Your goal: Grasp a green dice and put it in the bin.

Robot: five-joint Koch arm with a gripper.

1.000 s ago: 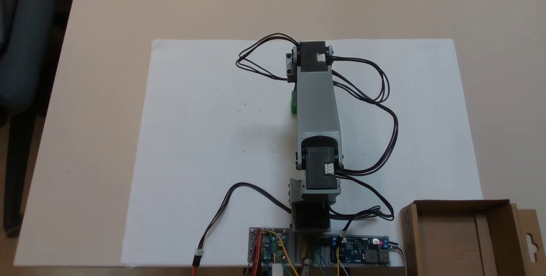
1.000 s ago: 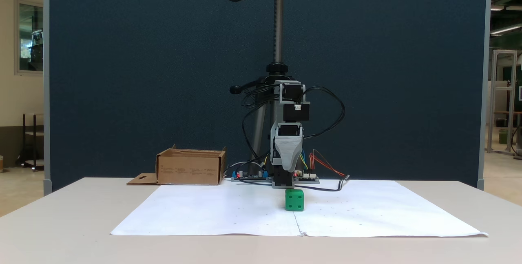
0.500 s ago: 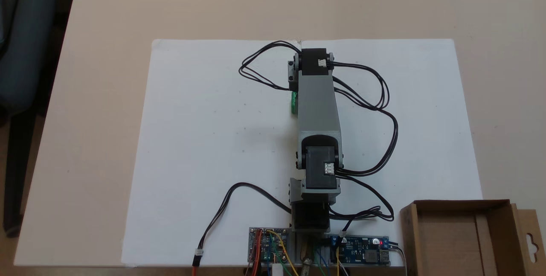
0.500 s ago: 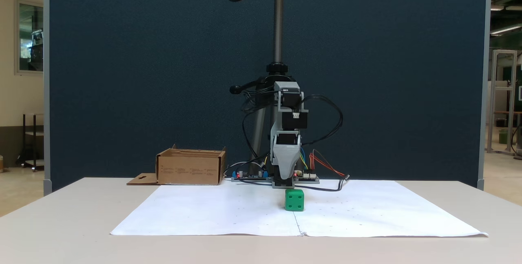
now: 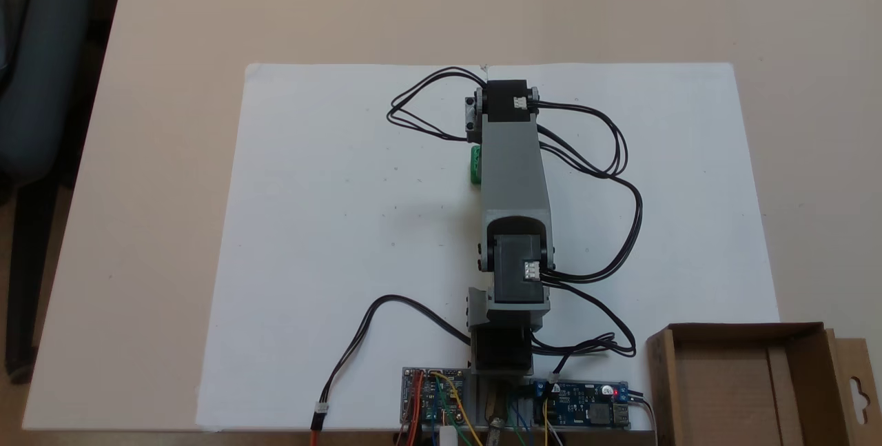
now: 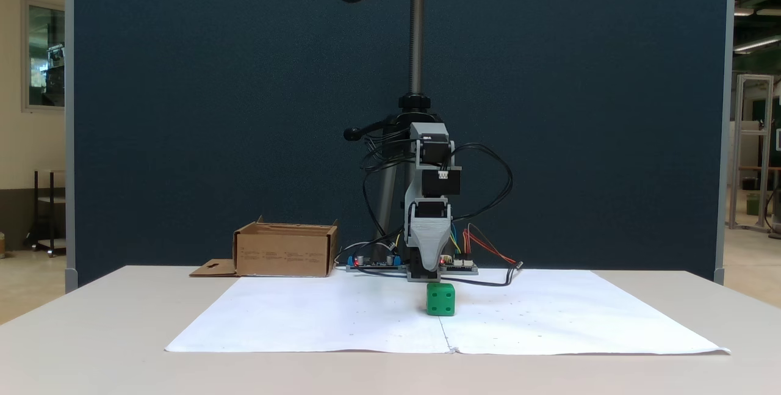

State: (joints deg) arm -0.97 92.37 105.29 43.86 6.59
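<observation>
The end effector (image 6: 429, 270) shows in a fixed view from the front as a grey tapering piece that points down toward the table (image 6: 91, 334), its lower end grey and low over the white paper sheet (image 6: 549, 322). Only one face of it is turned to that camera, so whether its jaws are spread or pressed together cannot be told. In a fixed view from above, the grey arm link (image 5: 513, 170) covers it.

The green dice (image 6: 440, 298) sits on the paper in front of the end effector, nearer the front camera, and a little to the right of it in that view. Nothing grips it, and it rests flat with pips facing the camera. From above, a narrow green strip of the dice (image 5: 475, 165) shows at the left edge of the arm link.

The bin (image 6: 285, 250) stands on the table at the left of the front view, beside the electronics boards (image 6: 372, 262), well apart from the dice. From above the bin (image 5: 799, 336) lies at the lower right corner, open side up, its slotted flap spread outward.
</observation>
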